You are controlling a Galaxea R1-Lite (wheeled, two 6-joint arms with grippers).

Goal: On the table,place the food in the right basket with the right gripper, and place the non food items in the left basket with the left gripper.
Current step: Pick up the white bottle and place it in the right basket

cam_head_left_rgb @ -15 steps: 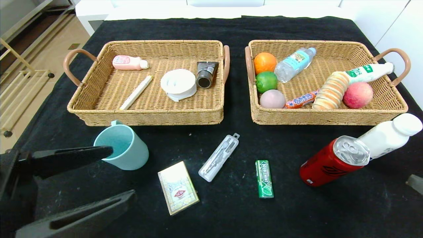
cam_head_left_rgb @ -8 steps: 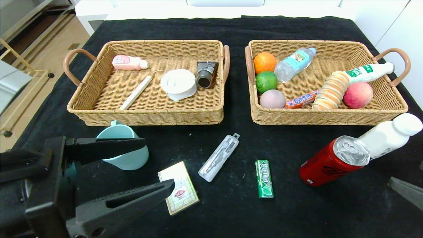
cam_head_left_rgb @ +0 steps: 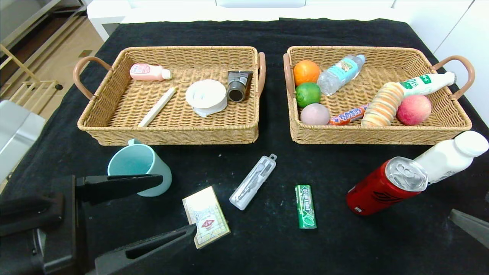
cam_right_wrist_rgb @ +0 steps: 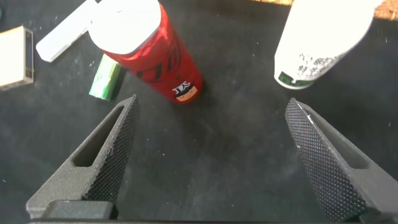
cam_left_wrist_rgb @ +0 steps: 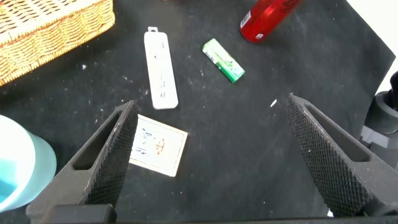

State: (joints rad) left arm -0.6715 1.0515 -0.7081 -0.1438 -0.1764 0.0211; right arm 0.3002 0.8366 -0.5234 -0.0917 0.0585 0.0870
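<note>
The left gripper (cam_head_left_rgb: 160,206) hangs well above the near left of the table with its fingers (cam_left_wrist_rgb: 118,155) spread wide and nothing between them. One finger reaches across the near side of the cup (cam_head_left_rgb: 139,168); the other ends at the near corner of the card box (cam_head_left_rgb: 206,215). In the left wrist view the box (cam_left_wrist_rgb: 158,144) lies just beside one fingertip, and the clear case (cam_left_wrist_rgb: 160,68) and the gum (cam_left_wrist_rgb: 224,60) lie beyond the open gap, on the cloth.

The right gripper (cam_right_wrist_rgb: 211,155) is also wide open and empty, at the near right edge of the table. Beyond its fingers (cam_right_wrist_rgb: 109,155) stand the red can (cam_right_wrist_rgb: 146,46) and the white bottle (cam_right_wrist_rgb: 323,40), side by side, neither touched.

The left basket (cam_head_left_rgb: 172,131) and the right basket (cam_head_left_rgb: 382,133) sit farther back, each already holding several items.
</note>
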